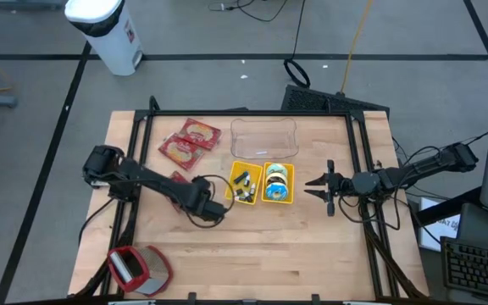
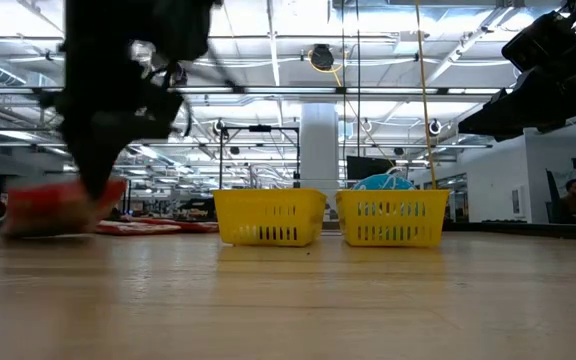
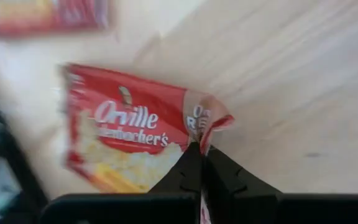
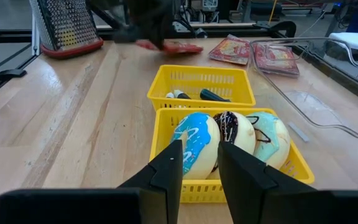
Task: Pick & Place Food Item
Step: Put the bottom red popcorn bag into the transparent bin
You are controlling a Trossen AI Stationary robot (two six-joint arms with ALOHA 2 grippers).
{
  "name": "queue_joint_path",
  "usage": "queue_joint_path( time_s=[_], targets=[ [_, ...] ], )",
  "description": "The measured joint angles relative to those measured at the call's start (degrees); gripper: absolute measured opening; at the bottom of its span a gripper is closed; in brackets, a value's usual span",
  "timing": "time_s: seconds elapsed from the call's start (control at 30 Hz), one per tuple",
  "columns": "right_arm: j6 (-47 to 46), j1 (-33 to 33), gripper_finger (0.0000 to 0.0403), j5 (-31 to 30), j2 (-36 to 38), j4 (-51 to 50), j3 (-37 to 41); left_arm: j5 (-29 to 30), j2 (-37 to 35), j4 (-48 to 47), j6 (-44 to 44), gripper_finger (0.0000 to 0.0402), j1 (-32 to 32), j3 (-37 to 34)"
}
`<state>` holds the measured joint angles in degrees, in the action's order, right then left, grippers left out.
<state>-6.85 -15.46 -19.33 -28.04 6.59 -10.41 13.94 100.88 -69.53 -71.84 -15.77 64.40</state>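
Popcorn bag | edge pinched in closed left gripper

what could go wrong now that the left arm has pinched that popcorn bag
The left gripper is shut on only a crumpled corner of the popcorn bag, so the bag could slip free or tear when lifted. Hanging from one corner, it may swing and snag the yellow baskets on the way past.

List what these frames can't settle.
- High view: popcorn packet mostly hidden under the left tool.
- Low view: left arm and packet motion-blurred; grip unreadable there.
- High view: contents of the left yellow basket too small to identify.
- Clear tray: cut off in the right wrist view.
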Motion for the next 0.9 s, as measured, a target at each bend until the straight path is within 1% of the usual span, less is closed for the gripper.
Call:
queue_joint_path(
  time_s=[0.17,0.27,0.3,0.47,0.67,0.73,0.8,0.9],
  targets=[
    [0.0,0.0,0.0091,0.0,0.0,0.0,0.0,6.2,-0.1,-11.4,4.9,0.0002,0.4,14.0],
    [0.0,0.0,0.0091,0.0,0.0,0.0,0.0,12.2,-0.1,-19.4,5.6,0.0001,0.1,23.2],
    [0.0,0.0,0.0091,0.0,0.0,0.0,0.0,14.5,-0.1,-20.6,5.9,0.0001,0.0,26.1],
    [0.0,0.0,0.0091,0.0,0.0,0.0,0.0,24.3,-2.3,-16.6,17.8,0.0001,-0.9,35.9],
    [0.0,0.0,0.0091,0.0,-0.2,-0.5,0.0,34.5,-2.7,-17.2,29.7,0.0001,-1.0,45.0],
    [0.0,0.0,0.0091,0.0,-0.3,-0.8,0.0,37.1,-2.7,-16.5,34.3,0.0001,-0.7,47.7],
    [0.0,0.0,0.0091,0.0,-0.3,-1.1,0.0,39.5,-2.8,-13.2,39.6,0.0001,0.0,49.1],
    [-1.1,0.0,0.0091,0.0,-0.3,-1.4,0.0,40.3,-2.7,-5.8,51.8,0.0001,1.8,49.4]
  ],
)
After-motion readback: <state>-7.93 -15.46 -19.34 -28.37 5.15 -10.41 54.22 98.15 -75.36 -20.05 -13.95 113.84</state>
